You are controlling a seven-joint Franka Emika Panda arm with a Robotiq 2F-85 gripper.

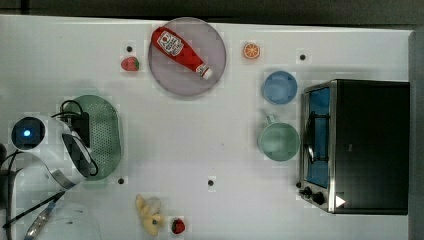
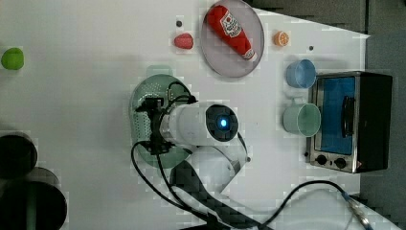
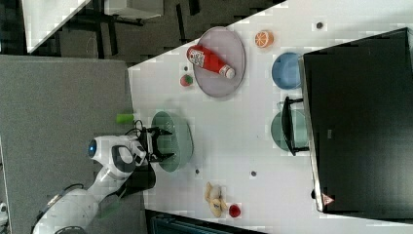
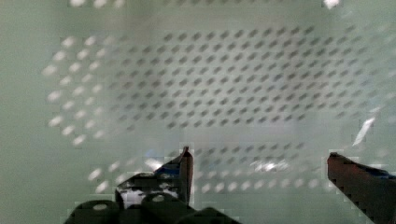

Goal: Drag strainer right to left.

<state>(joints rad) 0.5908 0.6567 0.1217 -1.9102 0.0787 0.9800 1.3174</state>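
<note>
One strainer [image 1: 106,135], mint-green and perforated, sits directly beneath the gripper [image 4: 259,170], at the top view's left. Gripper jaws spread fully wide above the strainer's holed floor, holding nothing. Well away from the gripper: one mug [image 1: 278,141], one blue bowl [image 1: 279,87], two strawberries.

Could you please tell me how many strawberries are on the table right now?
2. One strawberry lies just off the top view's left of the grey plate; the other strawberry sits beside the banana.
</note>
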